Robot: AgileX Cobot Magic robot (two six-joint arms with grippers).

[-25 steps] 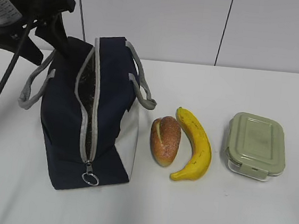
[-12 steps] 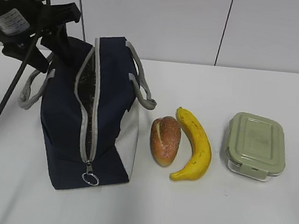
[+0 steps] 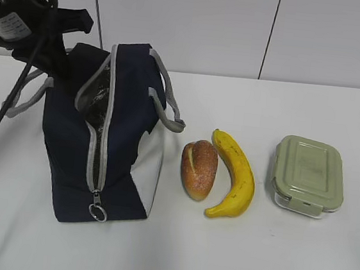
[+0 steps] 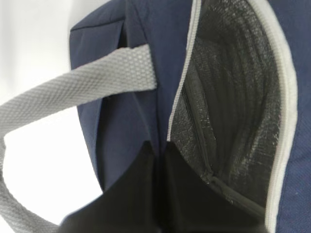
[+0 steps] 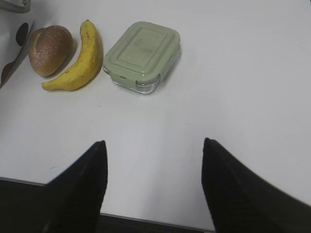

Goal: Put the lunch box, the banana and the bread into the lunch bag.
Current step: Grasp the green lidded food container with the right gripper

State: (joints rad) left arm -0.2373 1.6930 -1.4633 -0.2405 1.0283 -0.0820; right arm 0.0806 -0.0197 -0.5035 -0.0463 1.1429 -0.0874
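Your left gripper (image 4: 158, 155) is clenched on the lunch bag (image 3: 101, 146) at its left rim, and compared with a moment ago the bag is tilting and sliding left, its mouth gaping wider and showing the silvery lining (image 4: 233, 97). That is giving you room to load. The bread (image 3: 198, 169), banana (image 3: 235, 174) and lunch box (image 3: 307, 175) are lying on the desk (image 3: 282, 262) right of the bag, untouched. Your right gripper (image 5: 151, 160) is hovering with released jaws, well short of the lunch box.

No legible txt anywhere (arm label (image 3: 9, 25) too blurry).
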